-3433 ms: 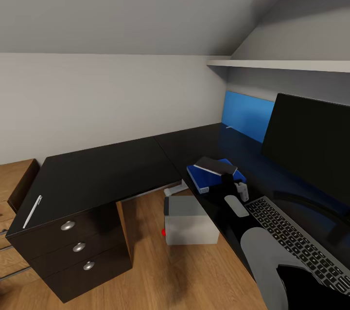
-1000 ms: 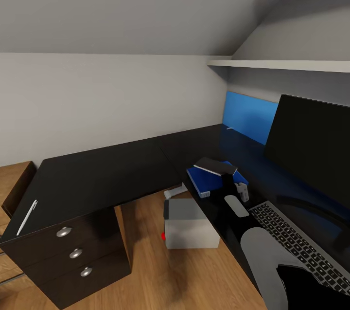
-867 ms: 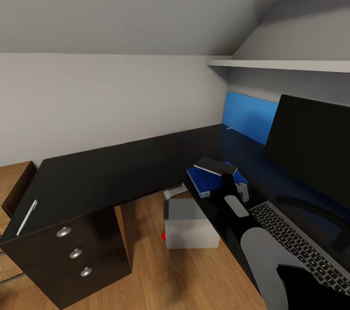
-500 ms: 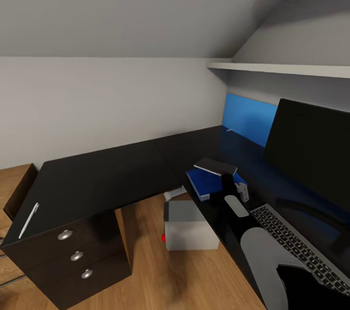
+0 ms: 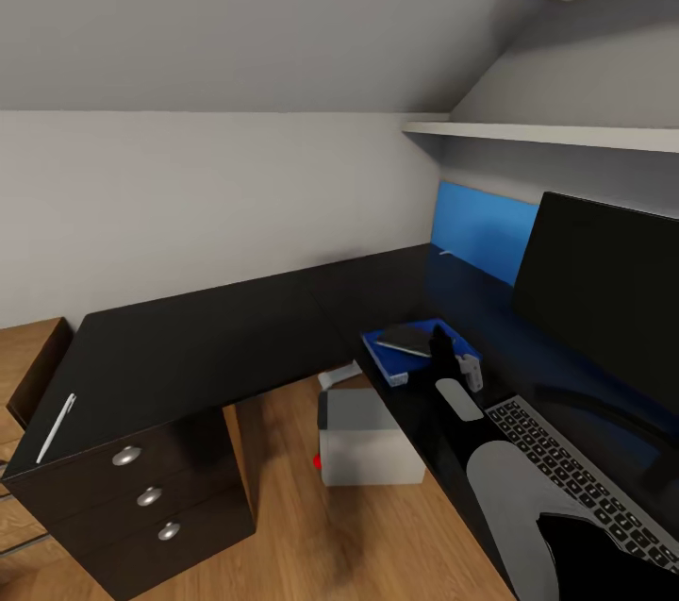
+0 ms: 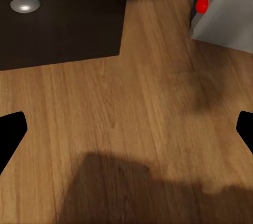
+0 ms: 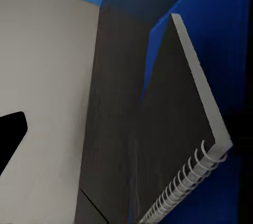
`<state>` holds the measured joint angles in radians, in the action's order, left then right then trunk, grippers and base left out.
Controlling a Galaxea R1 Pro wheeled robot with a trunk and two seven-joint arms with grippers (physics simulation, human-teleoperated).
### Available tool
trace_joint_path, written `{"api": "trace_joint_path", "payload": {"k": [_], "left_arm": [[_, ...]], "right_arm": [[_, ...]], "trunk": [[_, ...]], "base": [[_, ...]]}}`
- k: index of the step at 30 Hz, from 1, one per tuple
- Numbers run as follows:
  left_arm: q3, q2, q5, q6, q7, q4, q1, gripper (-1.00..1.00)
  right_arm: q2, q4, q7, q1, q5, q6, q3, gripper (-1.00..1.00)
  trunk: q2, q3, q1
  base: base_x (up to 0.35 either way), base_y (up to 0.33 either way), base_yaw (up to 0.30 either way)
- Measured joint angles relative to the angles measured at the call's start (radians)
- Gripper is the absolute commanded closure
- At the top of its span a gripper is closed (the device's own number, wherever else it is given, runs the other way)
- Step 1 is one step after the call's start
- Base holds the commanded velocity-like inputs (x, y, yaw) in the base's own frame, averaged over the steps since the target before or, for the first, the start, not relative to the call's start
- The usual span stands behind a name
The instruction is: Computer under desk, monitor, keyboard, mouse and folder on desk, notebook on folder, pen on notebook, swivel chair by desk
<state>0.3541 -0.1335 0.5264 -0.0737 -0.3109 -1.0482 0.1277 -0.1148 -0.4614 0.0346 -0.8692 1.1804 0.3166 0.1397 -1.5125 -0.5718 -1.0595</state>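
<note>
My right gripper hovered, jaws released, just beside the notebook lying on the folder. I judged it thin, light and stiff, best pinched by its pale edge. My left jaws gaped empty.

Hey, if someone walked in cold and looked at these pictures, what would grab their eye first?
Probably the bright blue folder on the black desk, with the dark notebook on it, beside the mouse and keyboard. Then the big black monitor at the right, and the pale computer on the floor under the desk.
</note>
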Motion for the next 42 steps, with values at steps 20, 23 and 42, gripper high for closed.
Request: {"api": "trace_joint_path", "payload": {"k": [20,23,42], "left_arm": [[-0.001,0.0,0.0,0.0,0.0,0.0,0.0,-1.0],[-0.001,0.0,0.0,0.0,0.0,0.0,0.0,-1.0],[-0.002,0.0,0.005,0.005,-0.004,0.015,0.0,-1.0]], "right_arm": [[0.0,-0.001,0.0,0.0,0.0,0.0,0.0,-1.0],[0.0,-0.002,0.0,0.0,0.0,0.0,0.0,-1.0],[-0.029,-0.001,0.072,0.0,0.004,0.007,-0.004,-1.0]], "trunk": [[0.0,0.0,0.0],[0.0,0.0,0.0],[0.091,0.046,0.05]], "base": [[-0.088,0.0,0.0],[-0.004,0.0,0.0],[0.0,0.0,0.098]]}}
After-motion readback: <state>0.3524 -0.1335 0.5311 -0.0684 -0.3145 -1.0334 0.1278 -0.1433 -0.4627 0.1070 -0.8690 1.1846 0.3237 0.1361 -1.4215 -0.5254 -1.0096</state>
